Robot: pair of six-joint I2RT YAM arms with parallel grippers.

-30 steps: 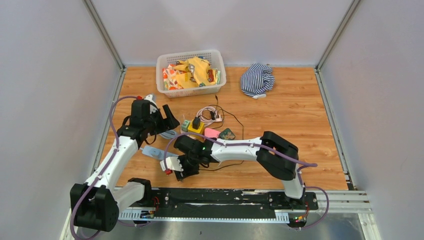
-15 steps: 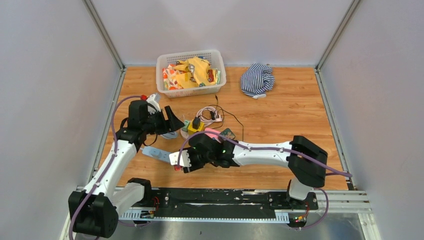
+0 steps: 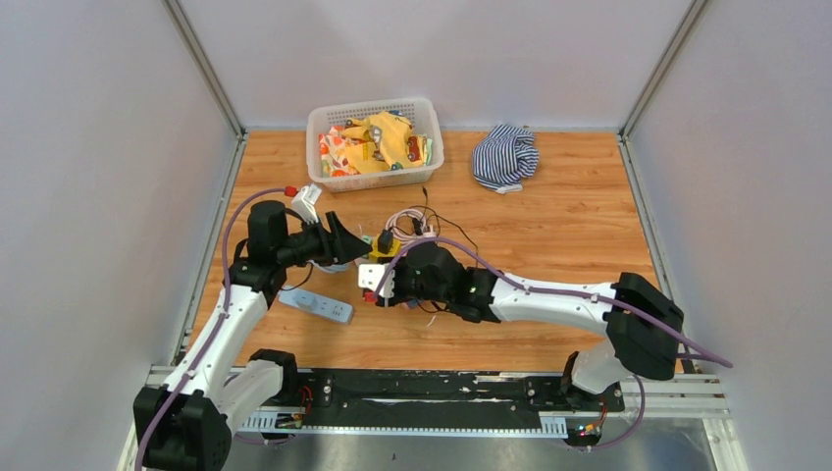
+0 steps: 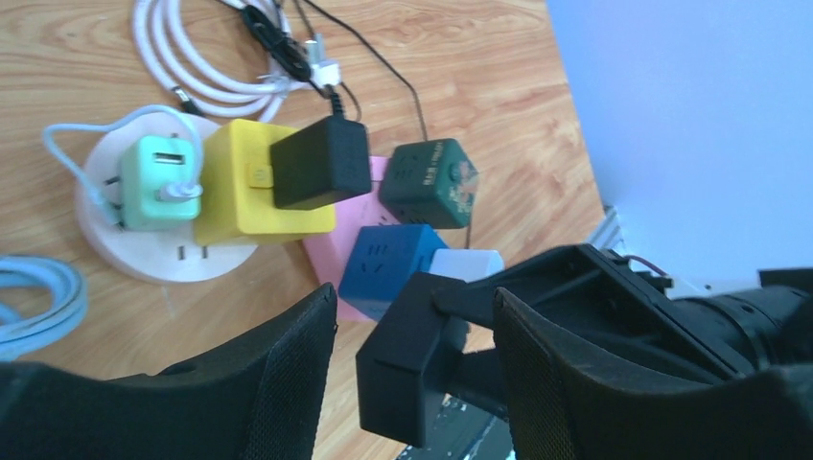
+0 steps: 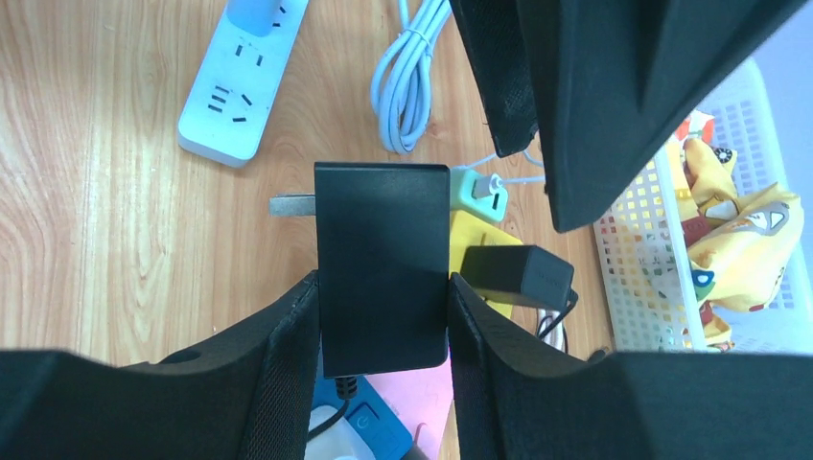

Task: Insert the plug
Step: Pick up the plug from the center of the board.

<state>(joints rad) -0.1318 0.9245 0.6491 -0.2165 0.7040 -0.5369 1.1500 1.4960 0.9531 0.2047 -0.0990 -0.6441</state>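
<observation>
The plug [image 5: 382, 259], a black adapter block with a metal prong [image 5: 288, 204] pointing left, is clamped between the pads of my right gripper [image 5: 382, 287]. That gripper [image 3: 381, 278] hovers over the table's middle. My left gripper [image 4: 417, 383] is open, its fingers standing either side of the plug [image 4: 407, 369] with a gap on the left side. In the top view the left gripper [image 3: 345, 238] meets the right one. The white power strip [image 3: 316, 305] lies on the wood just below them and shows again as the strip [image 5: 244, 81] in the right wrist view.
A cluster of sockets lies beside the grippers: a round white base [image 4: 144, 251] with a mint adapter [image 4: 158, 182], a yellow cube [image 4: 235, 192] carrying a black adapter [image 4: 321, 163], and pink, blue [image 4: 388, 264] and green cubes [image 4: 431, 180]. Coiled cables [image 4: 206, 77], a basket [image 3: 375, 140] and a striped cloth [image 3: 505, 155] sit farther back.
My right arm has carried the plug from the near side up toward the left gripper. The left gripper swung right toward it and its jaws have narrowed.
</observation>
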